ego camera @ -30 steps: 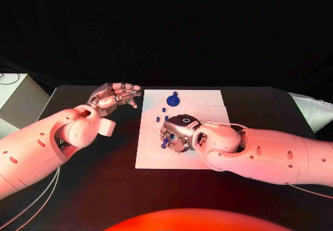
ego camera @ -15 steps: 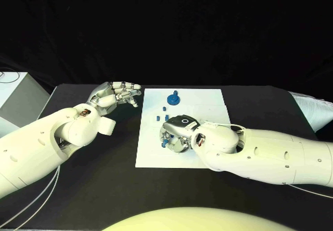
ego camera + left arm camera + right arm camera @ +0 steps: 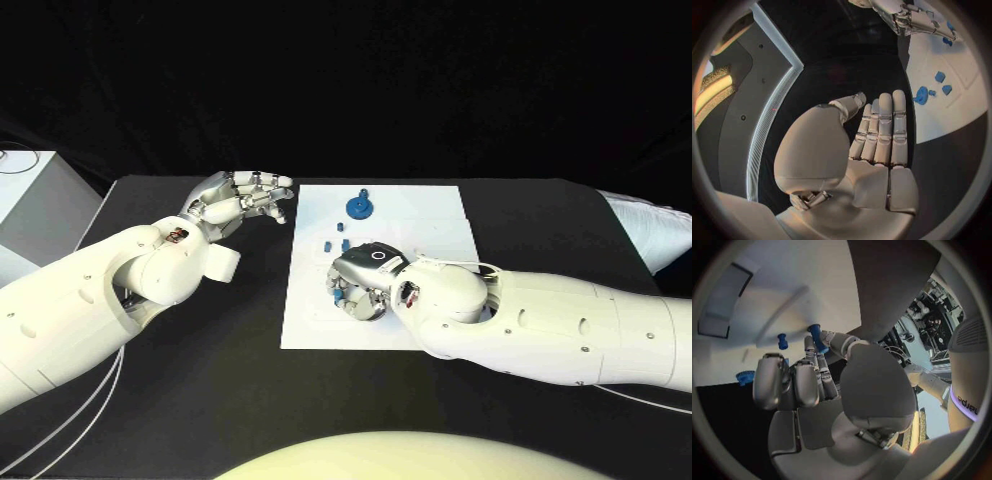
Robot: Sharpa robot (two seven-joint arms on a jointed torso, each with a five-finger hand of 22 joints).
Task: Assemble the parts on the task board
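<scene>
**Right hand pinches a blue peg over the task board**

Now the right hand (image 3: 364,282) sits low over the middle of the white task board (image 3: 433,215), fingers curled downward. From the right wrist view, a small blue peg (image 3: 817,337) is pinched at its fingertips; the head view shows it there too. Another short blue peg (image 3: 782,341) stands on the board just beside it, and a ribbed blue gear (image 3: 746,376) lies near the board's edge. From above, the blue gear (image 3: 359,208) rests at the far end of the board. The left hand (image 3: 240,196) hovers above the black table (image 3: 216,360) beside the board, holding nothing, fingers straight and together in the left wrist view. No readable writing appears on the board or parts.
</scene>
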